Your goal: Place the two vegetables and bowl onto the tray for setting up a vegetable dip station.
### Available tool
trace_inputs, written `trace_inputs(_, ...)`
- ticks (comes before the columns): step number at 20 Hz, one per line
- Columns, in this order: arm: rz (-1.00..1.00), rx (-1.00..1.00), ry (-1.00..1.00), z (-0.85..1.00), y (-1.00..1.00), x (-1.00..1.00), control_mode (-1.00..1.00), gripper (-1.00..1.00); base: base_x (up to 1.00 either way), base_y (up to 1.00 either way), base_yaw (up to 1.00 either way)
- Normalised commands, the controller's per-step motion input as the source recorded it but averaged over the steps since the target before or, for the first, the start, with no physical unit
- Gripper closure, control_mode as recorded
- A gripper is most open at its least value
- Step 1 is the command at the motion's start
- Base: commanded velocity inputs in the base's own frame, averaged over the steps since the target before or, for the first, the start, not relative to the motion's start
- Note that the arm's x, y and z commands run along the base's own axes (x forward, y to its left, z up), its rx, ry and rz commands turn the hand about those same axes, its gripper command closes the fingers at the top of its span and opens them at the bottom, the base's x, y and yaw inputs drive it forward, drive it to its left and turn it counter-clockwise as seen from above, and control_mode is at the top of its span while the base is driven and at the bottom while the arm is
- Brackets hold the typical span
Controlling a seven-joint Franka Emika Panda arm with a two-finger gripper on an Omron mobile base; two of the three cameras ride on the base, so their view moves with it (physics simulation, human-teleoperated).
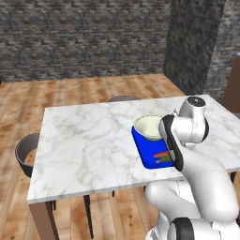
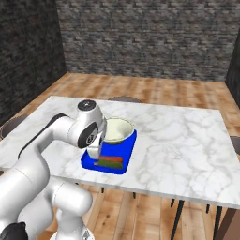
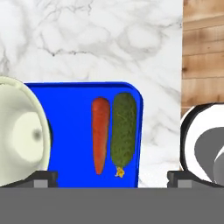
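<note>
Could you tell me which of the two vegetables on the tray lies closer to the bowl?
The carrot: slim and orange-red, it lies between the bowl and the darker green cucumber, which lies alongside the blue tray's rim.

Veined marble table (image 1: 84, 136), smooth blue tray (image 3: 70, 131), seemingly rough-skinned cucumber (image 3: 123, 129).
</note>
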Motion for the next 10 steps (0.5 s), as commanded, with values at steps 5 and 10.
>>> trace_inputs(5, -0.12, 0.14, 0.12, 0.35, 0.17, -0.05, -1.0, -1.0, 0.0, 0.0, 0.0)
trace_inputs(10, 0.0, 0.11, 0.21, 0.22, 0.4, -0.24, -1.0, -1.0, 0.0, 0.0, 0.0)
